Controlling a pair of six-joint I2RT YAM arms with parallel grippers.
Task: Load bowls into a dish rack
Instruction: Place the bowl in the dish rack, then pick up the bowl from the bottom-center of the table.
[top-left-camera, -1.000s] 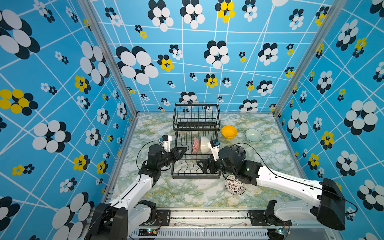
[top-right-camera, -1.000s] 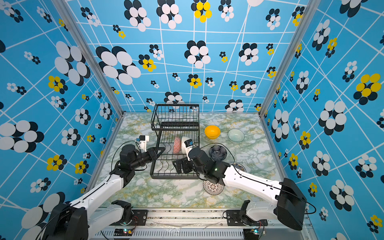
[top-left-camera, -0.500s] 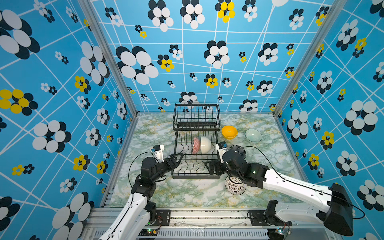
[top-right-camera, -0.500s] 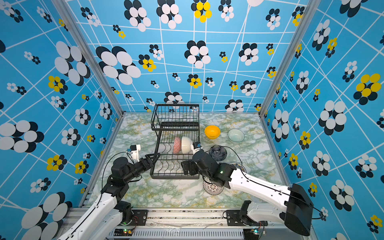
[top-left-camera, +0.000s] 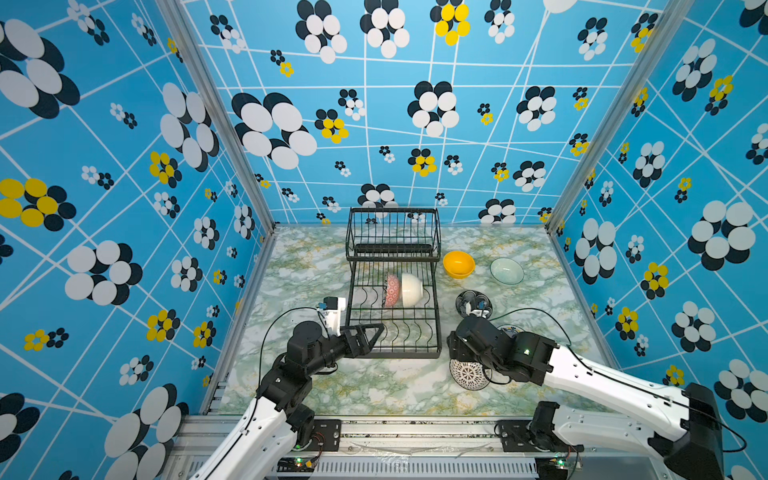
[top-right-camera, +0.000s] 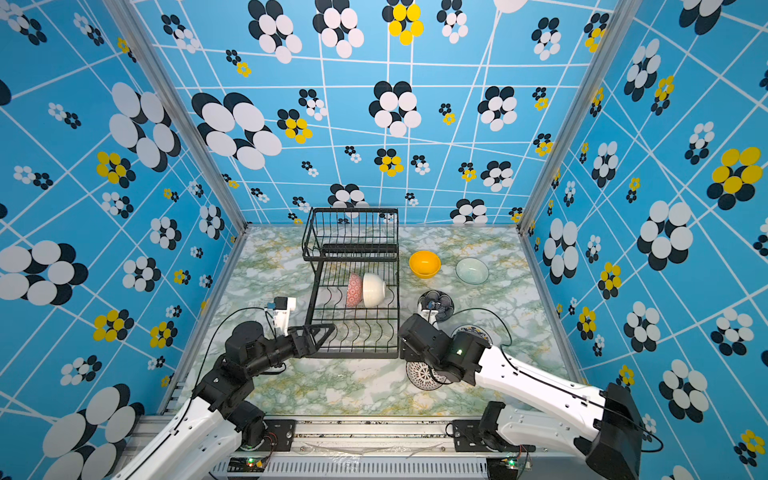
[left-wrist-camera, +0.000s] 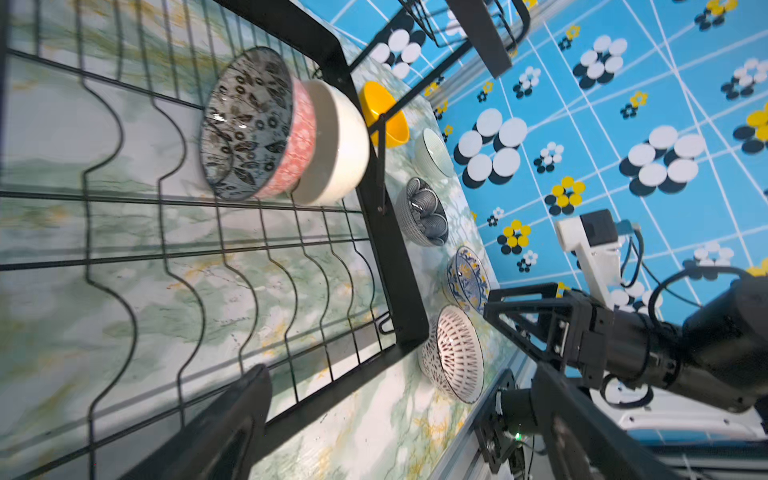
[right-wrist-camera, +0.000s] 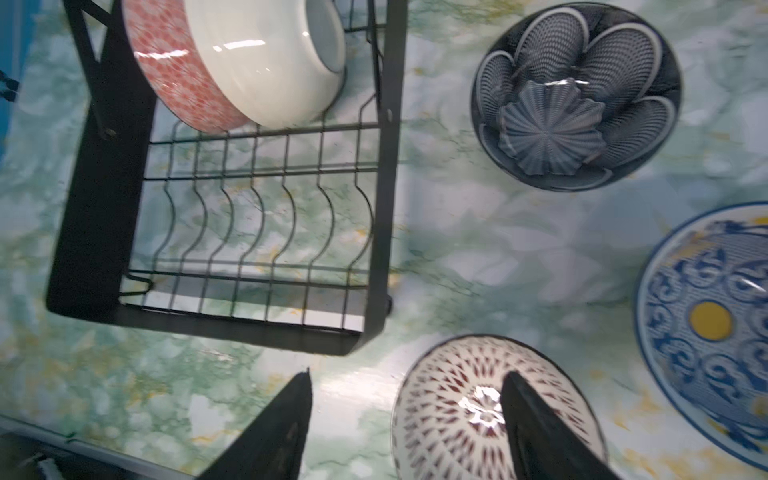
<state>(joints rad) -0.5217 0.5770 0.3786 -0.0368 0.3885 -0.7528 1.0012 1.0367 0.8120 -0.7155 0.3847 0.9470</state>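
Observation:
The black wire dish rack (top-left-camera: 394, 354) (top-right-camera: 353, 355) stands mid-table. A pink-red bowl (top-left-camera: 391, 289) (left-wrist-camera: 297, 141) and a cream-white bowl (top-left-camera: 411, 289) (right-wrist-camera: 266, 62) stand on edge in its lower tray. My left gripper (top-left-camera: 374, 334) (left-wrist-camera: 399, 370) is open and empty over the rack's front-left corner. My right gripper (right-wrist-camera: 408, 376) is open, right of the rack's front corner. It is still above the black-and-white patterned bowl (top-left-camera: 469, 374) (right-wrist-camera: 457, 407), not yet around its rim.
On the table right of the rack lie a yellow bowl (top-left-camera: 458, 264), a clear glass bowl (top-left-camera: 506, 270), a dark navy bowl (top-left-camera: 473, 302) (right-wrist-camera: 573, 95) and a blue-yellow patterned bowl (right-wrist-camera: 706, 320), partly under my right arm. The rack's raised basket (top-left-camera: 394, 232) holds nothing.
My left gripper opened and drew back from the rack towards the front. My right gripper left the rack's front and moved right over the black-and-white bowl, its jaws narrowing.

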